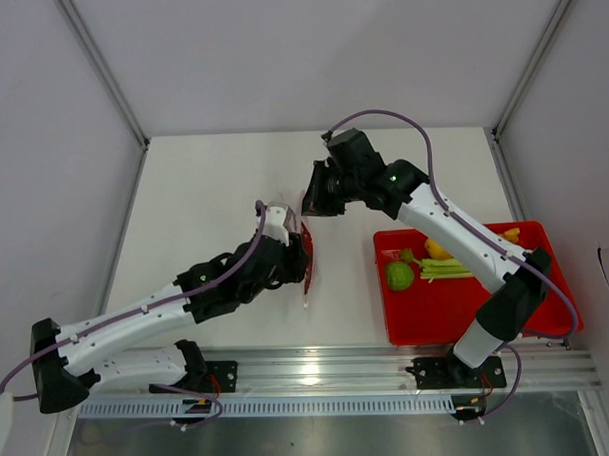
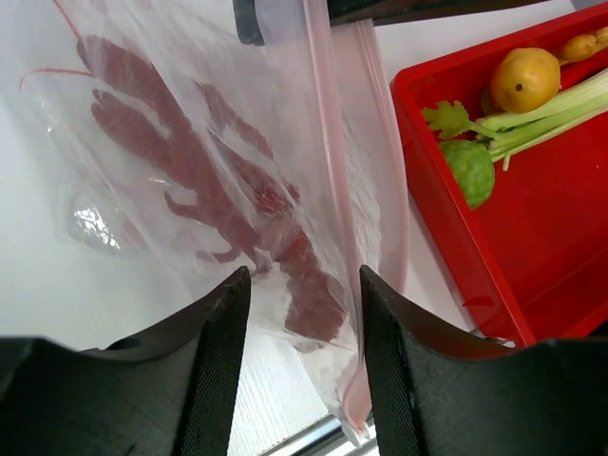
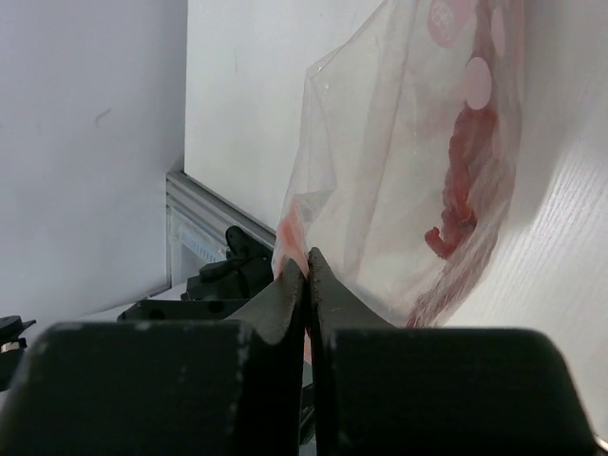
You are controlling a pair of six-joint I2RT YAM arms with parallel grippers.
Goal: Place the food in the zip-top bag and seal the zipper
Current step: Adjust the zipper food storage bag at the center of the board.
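Pinching at my right end effector (image 3: 306, 261), the two fingers are pressed together on a corner of the bag (image 3: 418, 171), and a bit of pink strip shows right at the tips, so I judge that side has a hold on the mouth edge. My left end effector (image 2: 304, 285) stands partly spread: the clear film with its red print hangs down through the gap, and I cannot see either finger clamping it. The zipper (image 2: 328, 142) runs as a thin pink line down the film, just beside the left arm's right-hand finger.

From above, the bag (image 1: 307, 258) is held up off the counter (image 1: 213, 191) between the two arms, about midway between the left and right edges and nearer the near edge. Whether its mouth is spread or flat I cannot tell.

All the food I can find lies in the red tray (image 1: 458, 318) at the near right corner: the green fruit (image 2: 470, 171), the yellow piece (image 2: 524, 81), the stalk (image 2: 551, 114) and an orange piece (image 2: 579, 46). I see nothing solid inside the bag.

So I read the task as barely begun: the bag is in hand, but no piece is loaded and the sealing is not yet done. Left to do: get the mouth open, carry each piece across from the tray, then press the zipper shut along its length.
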